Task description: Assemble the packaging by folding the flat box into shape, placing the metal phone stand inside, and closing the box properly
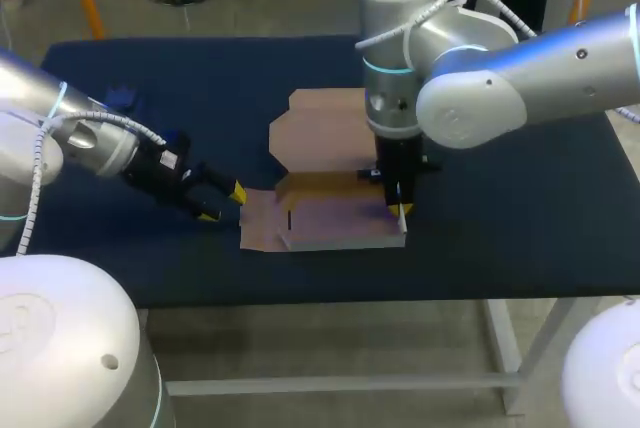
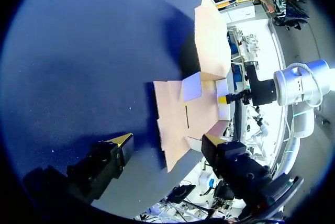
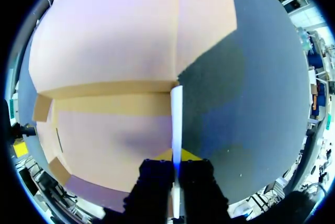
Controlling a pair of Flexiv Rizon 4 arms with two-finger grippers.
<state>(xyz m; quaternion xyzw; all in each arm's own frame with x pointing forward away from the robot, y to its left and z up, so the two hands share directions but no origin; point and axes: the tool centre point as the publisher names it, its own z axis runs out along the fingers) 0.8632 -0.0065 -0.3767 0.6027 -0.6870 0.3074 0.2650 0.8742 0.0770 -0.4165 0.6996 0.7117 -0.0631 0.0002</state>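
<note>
This is a robotics lab. The table point(image 1: 520, 238), draped in dark blue cloth, has two silver cabled robot arms over it, the left arm point(image 1: 90, 138) and right arm point(image 1: 520, 68). A cardboard box point(image 1: 330, 223) lies at the table's middle.

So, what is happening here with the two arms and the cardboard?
The robot is shaping a flat cardboard box on the dark blue table. The right claw is shut on the box's side flap and holds it upright. The left claw is open, close beside the box's opposite edge. The lid panel lies flat behind, and nothing is inside the box yet.
</note>
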